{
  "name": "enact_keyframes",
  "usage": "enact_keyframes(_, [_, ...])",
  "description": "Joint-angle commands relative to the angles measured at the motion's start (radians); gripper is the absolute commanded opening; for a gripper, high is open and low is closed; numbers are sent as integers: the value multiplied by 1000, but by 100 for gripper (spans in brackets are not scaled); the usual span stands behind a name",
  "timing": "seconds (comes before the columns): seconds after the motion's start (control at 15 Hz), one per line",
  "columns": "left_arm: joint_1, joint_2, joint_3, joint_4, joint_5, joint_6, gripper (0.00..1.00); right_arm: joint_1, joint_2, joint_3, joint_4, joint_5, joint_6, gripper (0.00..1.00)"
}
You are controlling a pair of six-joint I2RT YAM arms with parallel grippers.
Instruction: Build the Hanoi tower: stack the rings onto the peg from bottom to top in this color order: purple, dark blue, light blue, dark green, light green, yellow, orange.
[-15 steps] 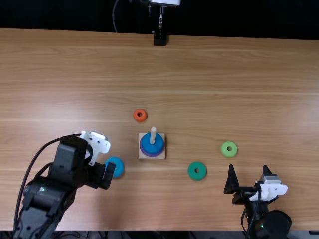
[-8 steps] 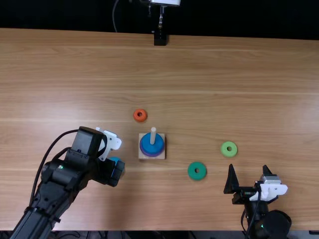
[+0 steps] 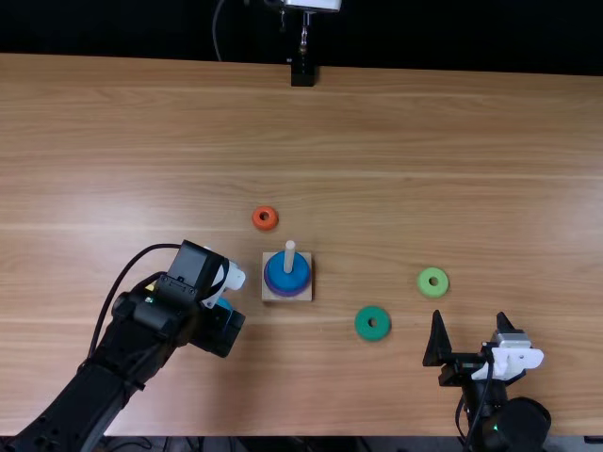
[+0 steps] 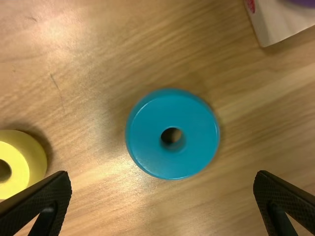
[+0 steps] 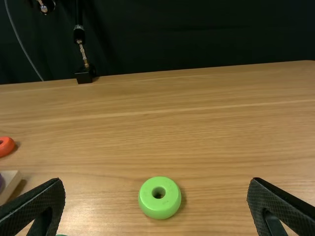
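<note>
The light blue ring [image 4: 149, 135] lies flat on the table [image 4: 93, 64] below the left gripper [image 4: 162, 178], whose fingers [image 4: 47, 196] stand wide apart and hold nothing; the right gripper [image 5: 156, 183] is spread and empty too. The ring looks light, stiff and smooth, perhaps slippery, so a level pinch low on its outer wall, centred across the hole [image 4: 172, 136], should carry it best to the peg [image 3: 289, 254], above the dark blue ring [image 3: 279, 275].

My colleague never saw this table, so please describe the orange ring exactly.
On the wooden table, find the pale square base with the upright peg. Just beyond it, toward the far edge, lies a small ring. Only this one is orange.
</note>
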Motion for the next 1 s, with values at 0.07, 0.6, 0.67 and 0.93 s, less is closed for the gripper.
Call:
enact_keyframes(0.07, [-9, 54, 31, 3, 2, 8, 100, -12, -13, -50, -81, 9, -4, 100])
enact_keyframes(0.6, [-32, 129, 38, 62, 2, 8, 100, -12, -13, -50, -81, 9, -4, 100])
enact_keyframes(0.67, [-32, 132, 37, 106, 3, 6, 100, -12, -13, -50, -81, 9, -4, 100])
enact_keyframes(0.93, [-33, 154, 37, 158, 2, 4, 100, -12, -13, -50, -81, 9, -4, 100])
